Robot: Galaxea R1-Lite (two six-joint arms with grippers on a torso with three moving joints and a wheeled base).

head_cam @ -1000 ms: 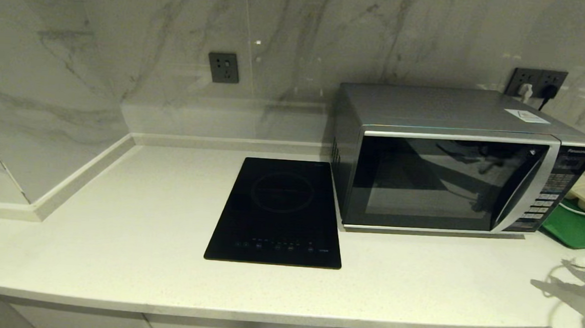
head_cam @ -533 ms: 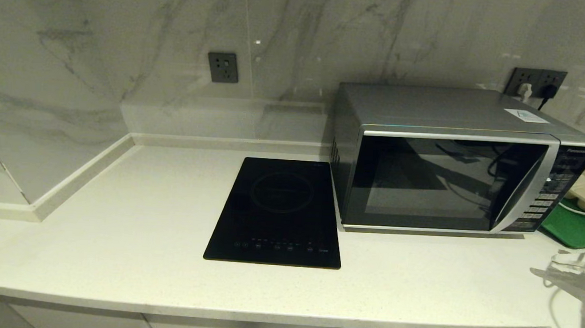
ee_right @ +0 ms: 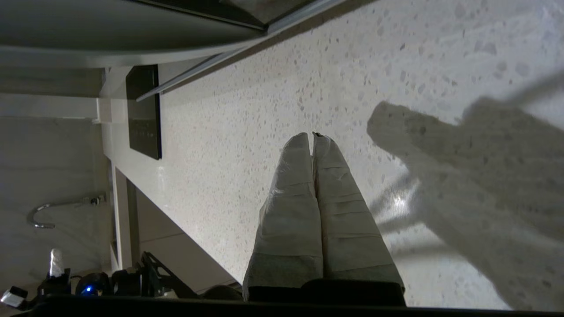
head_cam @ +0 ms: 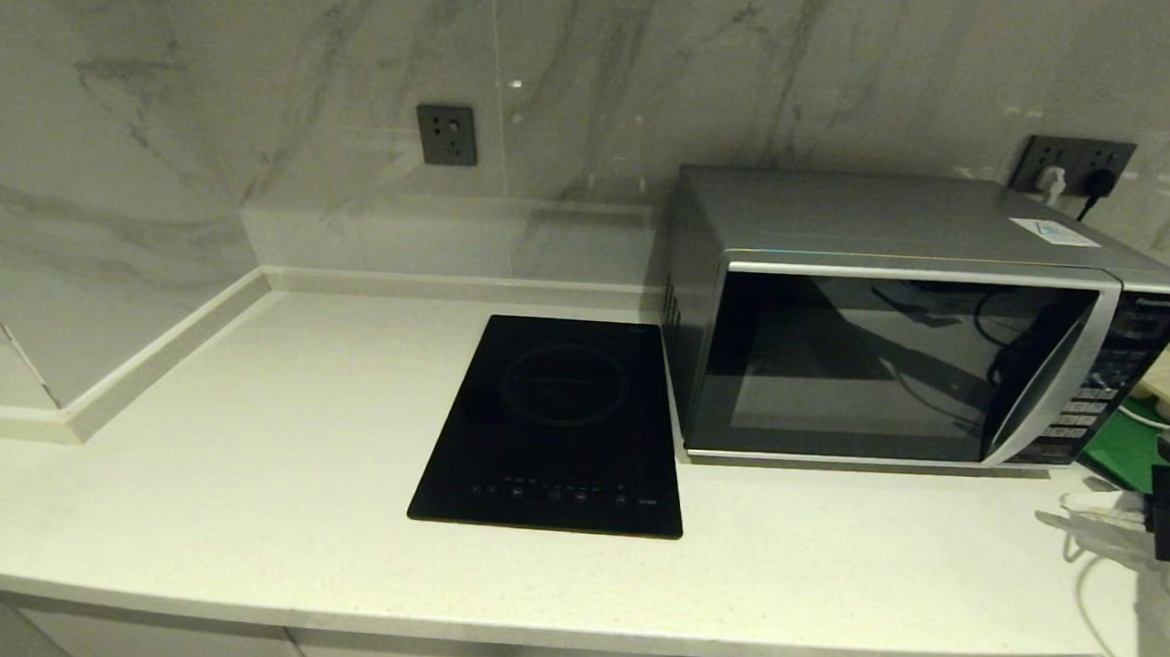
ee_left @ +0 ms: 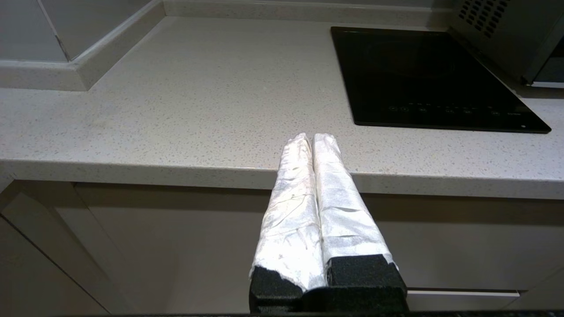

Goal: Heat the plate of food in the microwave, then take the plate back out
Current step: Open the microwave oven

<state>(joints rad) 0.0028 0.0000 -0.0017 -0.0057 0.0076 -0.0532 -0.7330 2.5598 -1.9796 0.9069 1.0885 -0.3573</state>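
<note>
A closed microwave [head_cam: 906, 325] sits on a pale counter [head_cam: 285, 513]; no plate of food is visible. The right gripper [ee_right: 313, 136], fingers pressed together and empty, hovers near its right front corner. Approaching the handle squarely would help.

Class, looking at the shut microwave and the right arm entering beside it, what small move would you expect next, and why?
Probably the right end effector, shut and low over the counter, moves toward the microwave door handle, since the door is closed.

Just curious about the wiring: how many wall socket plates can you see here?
2: a dark socket plate left of the microwave, and another behind its right corner, plugs inserted. Others may be hidden.
</note>
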